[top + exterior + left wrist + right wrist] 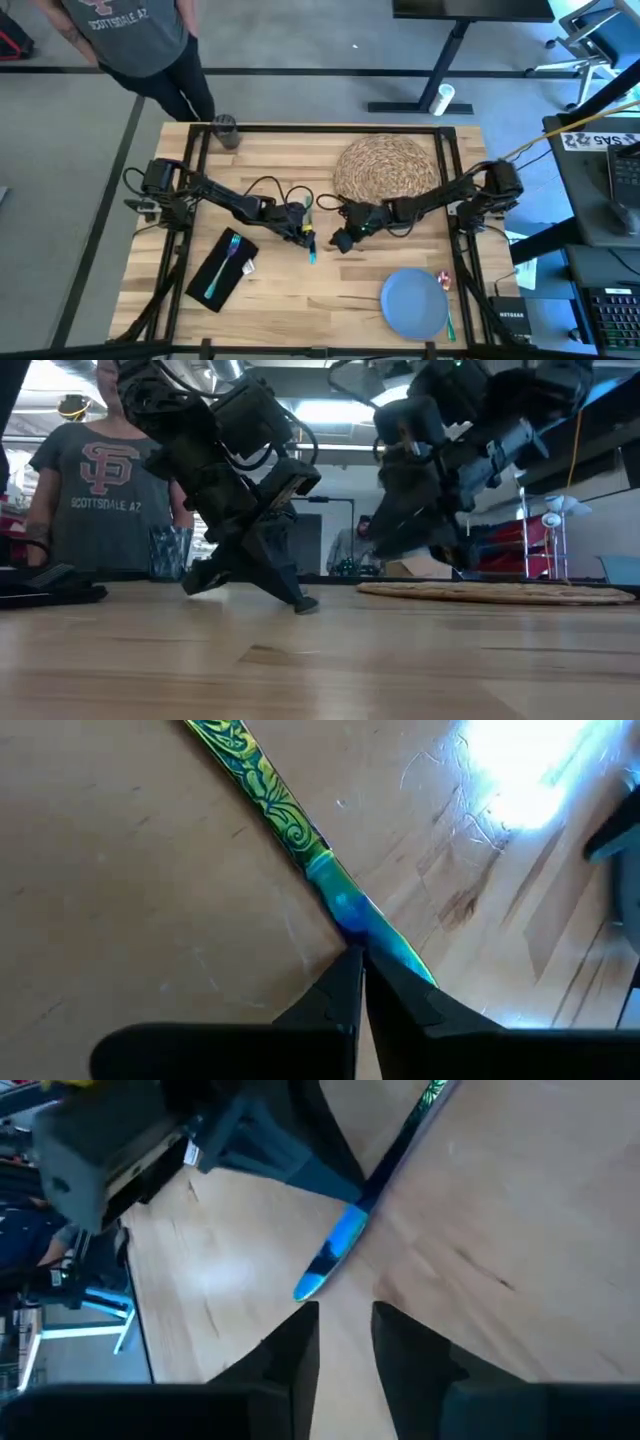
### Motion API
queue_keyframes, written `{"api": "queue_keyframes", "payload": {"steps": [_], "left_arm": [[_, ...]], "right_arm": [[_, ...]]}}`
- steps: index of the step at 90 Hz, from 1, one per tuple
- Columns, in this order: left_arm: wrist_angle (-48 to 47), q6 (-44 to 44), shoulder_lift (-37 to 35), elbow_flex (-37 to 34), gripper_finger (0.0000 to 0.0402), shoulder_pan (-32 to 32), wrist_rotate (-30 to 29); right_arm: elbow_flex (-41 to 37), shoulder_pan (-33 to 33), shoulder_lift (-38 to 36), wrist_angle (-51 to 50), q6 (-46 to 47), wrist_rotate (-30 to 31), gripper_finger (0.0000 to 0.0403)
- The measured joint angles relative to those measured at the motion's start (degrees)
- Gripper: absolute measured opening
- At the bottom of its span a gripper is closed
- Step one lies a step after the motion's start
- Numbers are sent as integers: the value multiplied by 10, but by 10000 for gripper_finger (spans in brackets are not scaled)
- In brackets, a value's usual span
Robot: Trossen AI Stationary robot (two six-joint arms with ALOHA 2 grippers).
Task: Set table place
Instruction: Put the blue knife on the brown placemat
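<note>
I see the left gripper (362,982) clamped shut on the green-and-blue patterned flat cutlery piece (300,845), which lies on the light wood plank table (330,280). The right gripper (345,1342) hovers just beside it, jaws slightly parted, holding nothing.

- The high view looks straight down on the whole surface (300,290) from well above.
- The low view sits at surface (320,660) height, facing level across it into the room.
- Each wrist view looks closely down at the boards; both share the same blue-and-green utensil (300,840) (340,1250), which the high view shows near the surface's middle.
</note>
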Motion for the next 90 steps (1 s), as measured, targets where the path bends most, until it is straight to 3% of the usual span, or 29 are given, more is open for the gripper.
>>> {"api": "queue_keyframes", "payload": {"steps": [44,71,90], "left_arm": [[1,14,0,0,0,0,3],[1,19,0,0,0,8,5],[1,22,0,0,0,10,7]], "right_arm": [[3,0,94,125,12,-13,83],[4,0,98,131,5,-19,83],[4,0,99,100,-13,10,83]]}}
